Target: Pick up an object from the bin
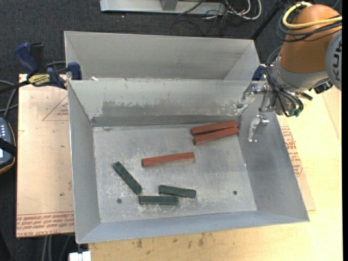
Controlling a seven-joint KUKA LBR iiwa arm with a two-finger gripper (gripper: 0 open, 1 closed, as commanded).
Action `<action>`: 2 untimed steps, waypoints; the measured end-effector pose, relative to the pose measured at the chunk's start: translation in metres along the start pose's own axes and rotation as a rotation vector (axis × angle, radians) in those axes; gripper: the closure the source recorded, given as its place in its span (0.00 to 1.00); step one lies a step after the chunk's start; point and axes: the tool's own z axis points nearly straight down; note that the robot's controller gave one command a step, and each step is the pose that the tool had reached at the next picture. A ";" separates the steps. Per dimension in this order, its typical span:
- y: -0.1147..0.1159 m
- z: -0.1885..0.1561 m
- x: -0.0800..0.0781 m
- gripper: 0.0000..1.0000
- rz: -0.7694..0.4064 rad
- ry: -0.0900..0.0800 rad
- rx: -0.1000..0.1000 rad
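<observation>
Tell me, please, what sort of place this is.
Likely a robotics lab: a metal bin of red bars and dark green bars, an arm's claw at its right wall, cables behind.

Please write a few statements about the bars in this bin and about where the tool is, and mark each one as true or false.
1. Three dark green bars lie in the front part of the bin. True.
2. The tool has lifted a red-brown bar out of the bin. False: all three red-brown bars lie on the bin floor, and the tool is above the right wall.
3. A pair of red-brown bars lies side by side near the back of the floor, its right end close to the tool. True.
4. The single red-brown bar rests on top of a green bar. False: it lies alone mid-floor, apart from the green ones.
</observation>
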 end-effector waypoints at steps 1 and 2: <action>0.000 0.000 0.000 0.00 0.000 0.000 0.000; 0.001 0.003 0.001 0.00 -0.013 -0.005 0.002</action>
